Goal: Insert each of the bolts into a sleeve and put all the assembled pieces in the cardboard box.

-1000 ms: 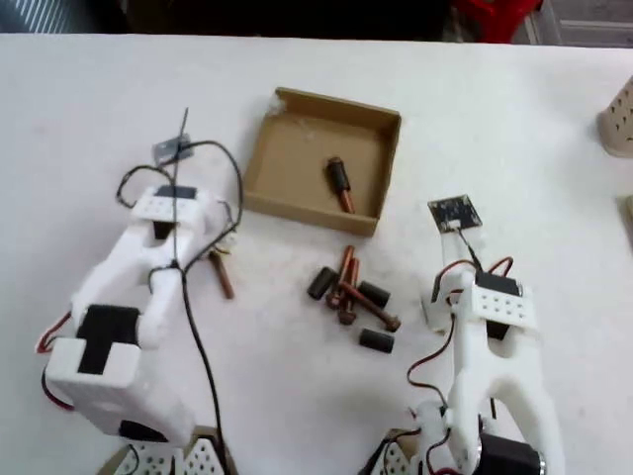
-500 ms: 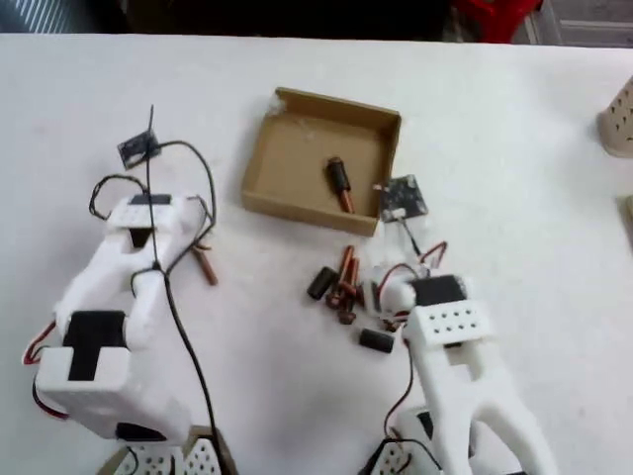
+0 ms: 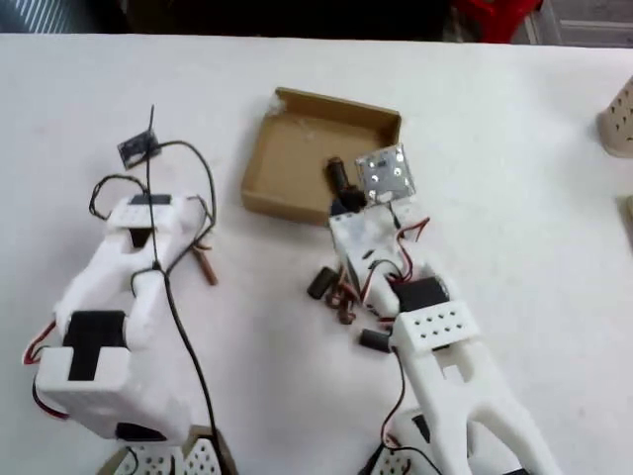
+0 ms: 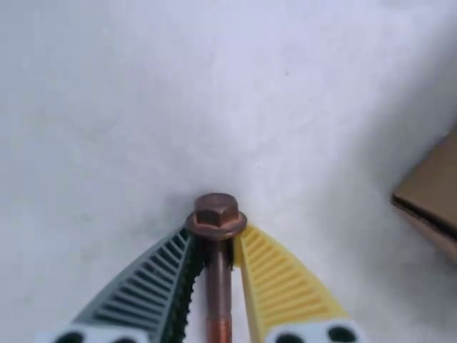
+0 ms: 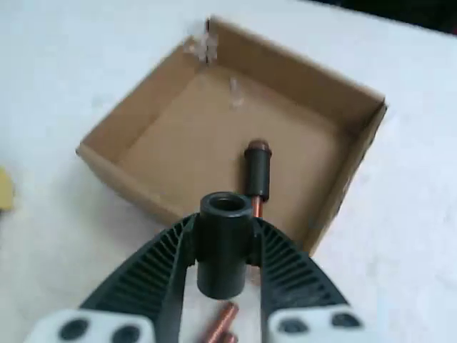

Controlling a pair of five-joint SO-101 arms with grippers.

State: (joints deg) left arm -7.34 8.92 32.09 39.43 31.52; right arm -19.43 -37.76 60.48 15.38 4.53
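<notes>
Left pincer [image 4: 216,239] grips bolt [image 4: 216,214], right pincer [image 5: 225,227] sleeve [image 5: 225,250] (near cardboard box [image 5: 300,71]).

Bright, even overhead light on a pale surface [image 3: 514,129], with the room behind it in darkness.
Shadows are soft and short. A faint grey smudge lies under the head of the bolt [image 4: 216,214] and the left tool [image 4: 216,241]. Inside the cardboard box [image 5: 300,78] the walls sit a shade darker than the floor. The small board [image 3: 384,170] on the right arm's wrist flares with white glare.
</notes>
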